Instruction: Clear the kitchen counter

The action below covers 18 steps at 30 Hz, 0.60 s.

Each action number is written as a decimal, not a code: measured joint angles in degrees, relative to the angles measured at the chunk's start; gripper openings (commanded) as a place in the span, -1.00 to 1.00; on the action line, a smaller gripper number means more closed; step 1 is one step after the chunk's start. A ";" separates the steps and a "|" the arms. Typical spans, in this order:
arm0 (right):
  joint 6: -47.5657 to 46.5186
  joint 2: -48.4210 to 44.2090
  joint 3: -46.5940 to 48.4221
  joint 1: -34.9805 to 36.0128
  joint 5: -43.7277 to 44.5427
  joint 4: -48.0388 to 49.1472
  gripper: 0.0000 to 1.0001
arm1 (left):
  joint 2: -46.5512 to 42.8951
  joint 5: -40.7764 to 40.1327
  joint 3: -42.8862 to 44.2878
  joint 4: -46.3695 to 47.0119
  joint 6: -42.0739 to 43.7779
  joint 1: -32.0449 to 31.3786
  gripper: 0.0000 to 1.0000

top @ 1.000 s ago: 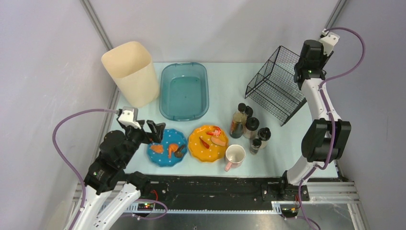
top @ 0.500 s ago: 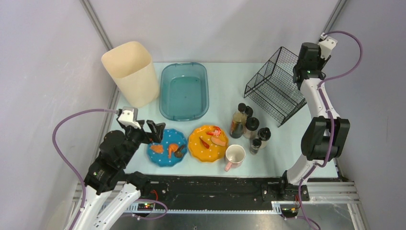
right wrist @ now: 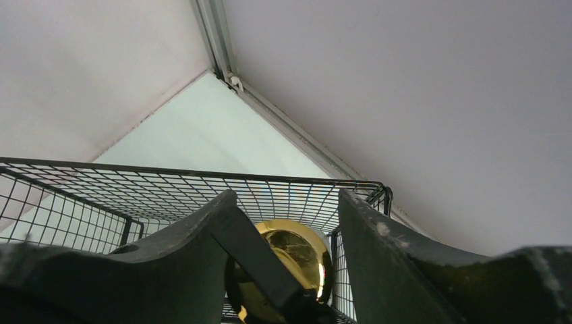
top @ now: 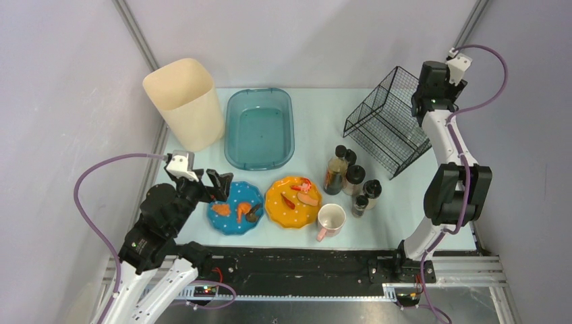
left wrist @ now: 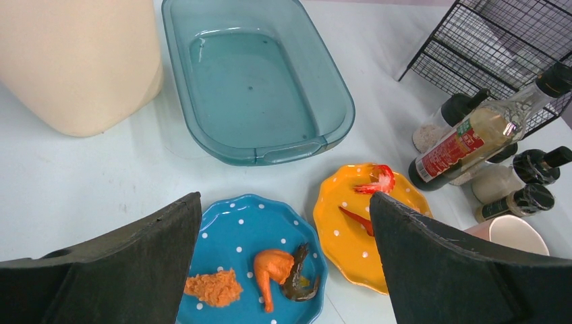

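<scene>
The kitchen counter (top: 317, 121) is a pale blue tabletop. On it stand a blue dotted plate (top: 233, 197) with food scraps, an orange dotted plate (top: 280, 210) with red scraps, a pink mug (top: 331, 219) and several bottles (top: 335, 170). My left gripper (top: 210, 185) hangs open and empty above the blue plate's left edge; in the left wrist view (left wrist: 284, 197) the blue plate (left wrist: 236, 229) lies between the fingers. My right gripper (top: 426, 101) is open at the far right rim of the black wire basket (top: 388, 121). A gold round thing with a black handle (right wrist: 290, 253) sits between its fingers.
A teal basin (top: 260, 128) lies at the back middle and a tall cream bin (top: 184, 102) at the back left. The wire basket stands tilted at the back right. A black strip and metal rails edge the front.
My right gripper has shifted slightly down and left at the basket's rim. The left arm and the things on the counter have not moved.
</scene>
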 measured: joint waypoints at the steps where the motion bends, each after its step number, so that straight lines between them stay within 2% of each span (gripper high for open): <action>1: -0.02 0.00 0.00 0.15 -0.09 -0.02 0.30 | 0.00 0.00 0.00 0.00 0.00 0.00 0.97; 7: -1.66 -0.11 0.00 1.53 0.13 0.07 0.60 | 0.02 0.22 0.00 0.00 0.00 0.07 0.97; 18: -6.95 -5.51 0.00 6.51 4.48 -0.02 0.94 | 0.48 0.24 0.00 0.00 0.00 0.55 0.97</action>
